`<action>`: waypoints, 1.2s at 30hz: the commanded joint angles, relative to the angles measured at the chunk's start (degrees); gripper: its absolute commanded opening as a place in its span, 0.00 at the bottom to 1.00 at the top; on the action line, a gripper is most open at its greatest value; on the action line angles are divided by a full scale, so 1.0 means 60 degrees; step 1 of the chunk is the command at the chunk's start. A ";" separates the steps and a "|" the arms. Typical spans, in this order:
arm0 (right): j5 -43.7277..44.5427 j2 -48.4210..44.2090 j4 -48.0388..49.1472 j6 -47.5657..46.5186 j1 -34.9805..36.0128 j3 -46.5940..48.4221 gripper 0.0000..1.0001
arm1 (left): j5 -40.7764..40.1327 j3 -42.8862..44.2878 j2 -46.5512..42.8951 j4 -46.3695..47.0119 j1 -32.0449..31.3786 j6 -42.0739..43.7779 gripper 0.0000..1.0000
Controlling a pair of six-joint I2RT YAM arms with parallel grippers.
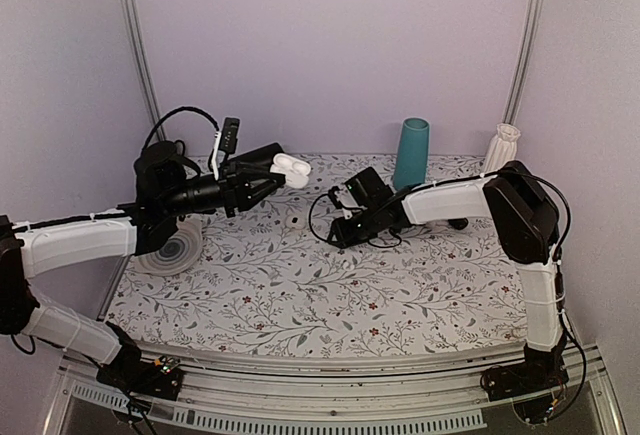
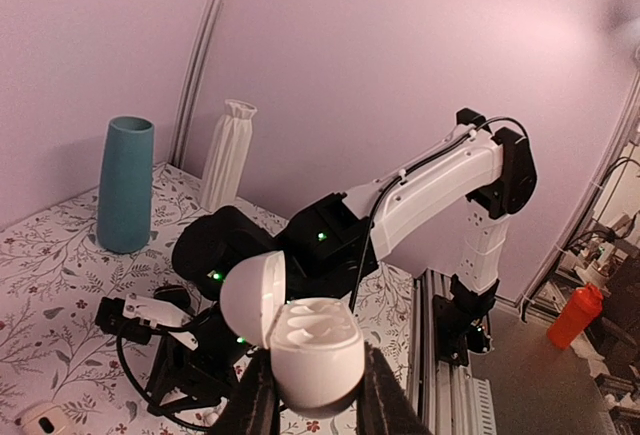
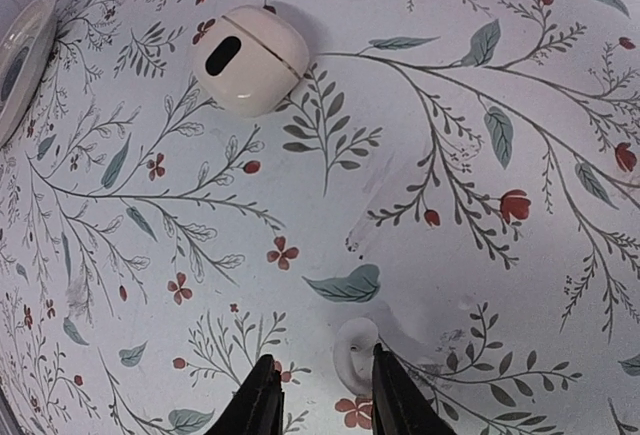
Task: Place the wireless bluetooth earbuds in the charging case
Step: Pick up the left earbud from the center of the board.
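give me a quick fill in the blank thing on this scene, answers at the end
1. The left hand holds the charging case up off the table with its lid ____.
2. The smooth vase beside the white ribbed vase is ____ in colour.
3. The small piece just beyond the fingers of the right hand is ____ in colour.

Missing words: open; teal; white.

Lilac walls (image 1: 330, 45), floral tabletop (image 1: 300, 300)
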 commanded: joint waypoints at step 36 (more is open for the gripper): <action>0.0291 0.0383 0.0028 0.0121 -0.0264 0.0488 0.26 | 0.0209 0.0439 0.0261 -0.0003 0.0181 -0.0093 0.00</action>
